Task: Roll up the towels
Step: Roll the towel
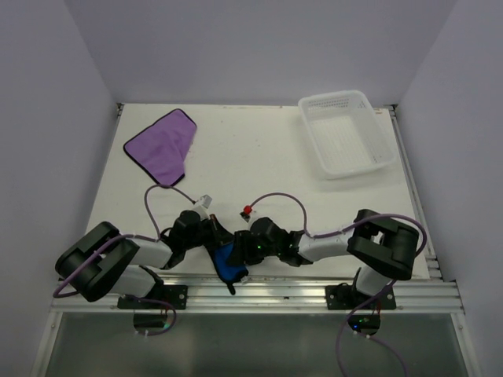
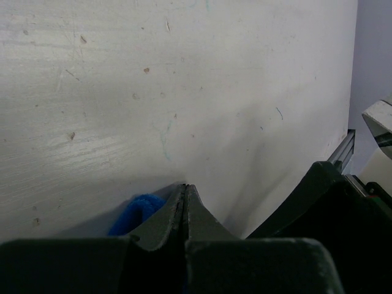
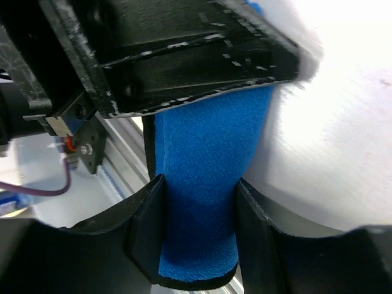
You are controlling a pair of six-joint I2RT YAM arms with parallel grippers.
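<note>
The blue towel lies bunched at the table's front edge, between my two grippers. In the right wrist view it is a folded strip running from under the left gripper's black body down between my fingers. My right gripper is closing on this strip, still partly open around it; it also shows in the top view. My left gripper has its jaws pressed together, low over the table. A bit of blue towel shows beside its left finger. The purple towel lies flat at the far left.
The white perforated basket stands at the far right. The aluminium rail runs along the front edge just below both grippers. A purple cable with a red tip loops over the table behind the right gripper.
</note>
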